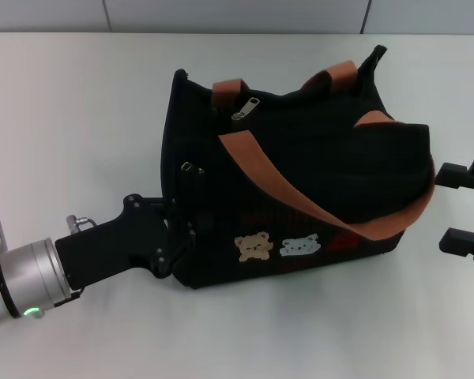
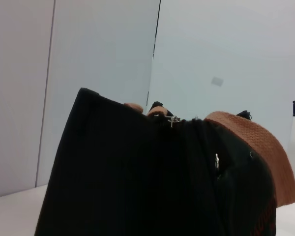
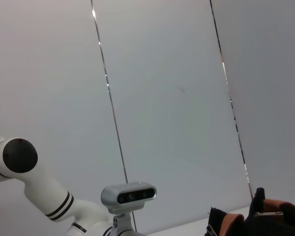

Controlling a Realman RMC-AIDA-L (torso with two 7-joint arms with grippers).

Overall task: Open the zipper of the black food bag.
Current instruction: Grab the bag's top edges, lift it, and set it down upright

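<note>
The black food bag lies in the middle of the white table, with its bear patches on the near face and orange-brown straps draped over it. The zipper's silver pull tab sits on top near the bag's left end, between the straps. My left gripper is at the bag's left end and shut on its fabric edge. In the left wrist view the bag fills much of the lower part of the frame. My right gripper hangs open just off the bag's right end, touching nothing.
A smaller silver pull sits on the bag's left side panel. The white table lies bare all around the bag, and a grey wall runs along the back. The right wrist view shows the robot's left arm with its wrist camera and a corner of the bag.
</note>
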